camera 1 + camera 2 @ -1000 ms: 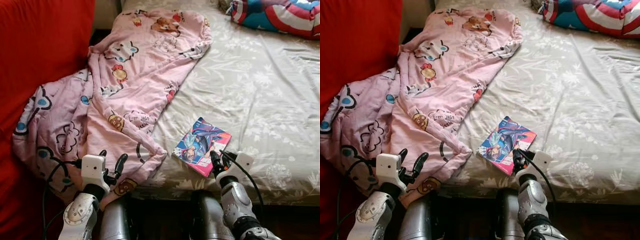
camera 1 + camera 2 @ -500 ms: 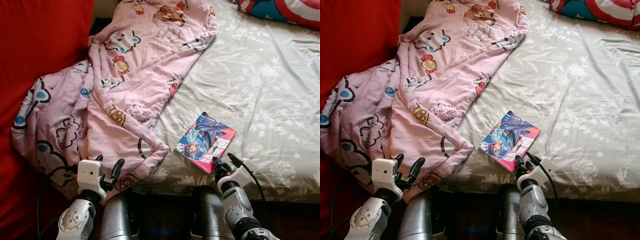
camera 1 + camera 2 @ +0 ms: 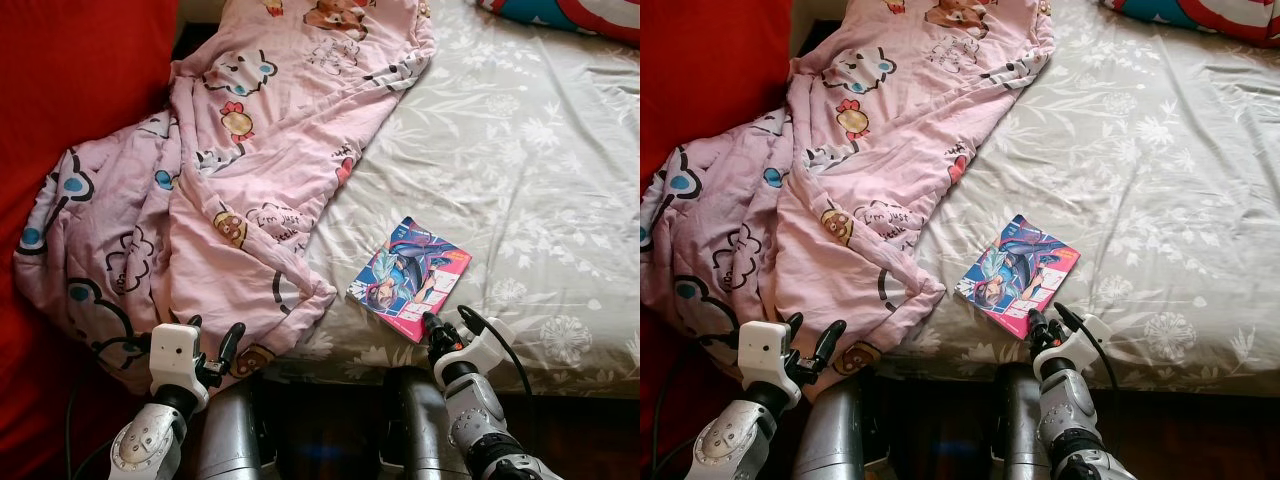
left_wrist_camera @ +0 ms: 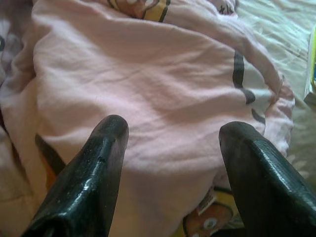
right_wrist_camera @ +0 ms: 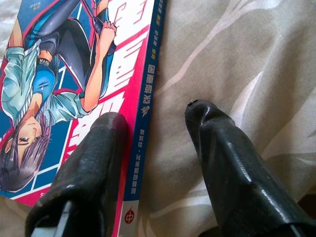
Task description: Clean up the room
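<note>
Comic book lies flat near the bed's front edge, so I'd say picking it up is the current step. Right claw is spread, one finger over the cover's edge, one on the sheet; it needs to close on that edge next. Left claw, also spread, hovers beside the book at the pink cartoon blanket. Spine print is East Asian characters, unreadable to me.

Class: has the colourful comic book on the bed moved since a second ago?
No. The colourful comic book lies equally near the corner of the pink cartoon blanket; the camera shifted.
</note>
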Motion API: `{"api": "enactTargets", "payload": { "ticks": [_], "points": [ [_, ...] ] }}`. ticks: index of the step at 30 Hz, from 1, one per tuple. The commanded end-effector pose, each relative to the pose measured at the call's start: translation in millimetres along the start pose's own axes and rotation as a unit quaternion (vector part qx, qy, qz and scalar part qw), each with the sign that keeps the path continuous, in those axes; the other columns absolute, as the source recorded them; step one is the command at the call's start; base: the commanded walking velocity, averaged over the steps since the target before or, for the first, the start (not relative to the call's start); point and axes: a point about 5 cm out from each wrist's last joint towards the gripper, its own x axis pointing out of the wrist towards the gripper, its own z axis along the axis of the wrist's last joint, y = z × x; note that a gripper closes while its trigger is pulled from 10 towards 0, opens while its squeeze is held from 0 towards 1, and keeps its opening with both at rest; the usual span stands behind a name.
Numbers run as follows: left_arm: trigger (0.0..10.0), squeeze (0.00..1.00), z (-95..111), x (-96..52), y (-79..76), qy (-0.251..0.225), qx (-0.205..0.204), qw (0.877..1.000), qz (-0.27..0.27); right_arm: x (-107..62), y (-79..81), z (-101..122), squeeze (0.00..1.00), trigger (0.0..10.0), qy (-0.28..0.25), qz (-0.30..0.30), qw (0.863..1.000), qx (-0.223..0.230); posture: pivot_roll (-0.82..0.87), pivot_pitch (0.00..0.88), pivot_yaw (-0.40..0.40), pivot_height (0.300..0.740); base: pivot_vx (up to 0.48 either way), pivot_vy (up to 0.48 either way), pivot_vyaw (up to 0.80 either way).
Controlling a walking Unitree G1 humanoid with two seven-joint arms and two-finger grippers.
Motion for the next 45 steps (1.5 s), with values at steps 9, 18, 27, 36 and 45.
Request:
{"api": "enactTargets", "payload": {
  "ticks": [9, 18, 27, 36, 45],
  "points": [
    [10.0, 0.00, -3.2, 2.3, 1.3, 0.009, 0.003, 1.000, 0.004, -17.7, -12.8, -8.8, 0.00, 10.0, -0.047, -0.006, 0.998, -0.030, 0.08, 0.249, -0.010, 0.562, 0.000, 0.000, 0.00],
    [10.0, 0.00, -3.4, 4.4, 0.7, 0.007, 0.001, 1.000, 0.003, -20.1, -10.6, -8.7, 0.00, 10.0, -0.062, 0.009, 0.998, -0.031, 0.08, 0.240, -0.011, 0.562, 0.000, 0.000, 0.00],
    [10.0, 0.00, -3.8, 4.2, 2.1, 0.008, 0.003, 1.000, 0.004, -9.9, 16.3, 3.4, 0.00, 10.0, -0.086, 0.074, 0.992, -0.053, 0.08, 0.237, -0.008, 0.562, 0.000, 0.000, 0.00],
    [10.0, 0.00, -5.4, 3.9, 2.8, 0.011, 0.006, 1.000, 0.004, -5.7, 15.4, 0.2, 0.00, 10.0, -0.060, 0.061, 0.995, -0.057, 0.09, 0.242, -0.007, 0.562, 0.000, 0.000, 0.00],
    [10.0, 0.00, -6.0, 1.8, 4.8, 0.014, 0.008, 1.000, 0.008, -5.4, 12.2, -6.4, 0.00, 10.0, -0.037, 0.043, 0.998, -0.036, 0.10, 0.247, -0.008, 0.562, 0.000, 0.000, 0.00]
  ]
}}
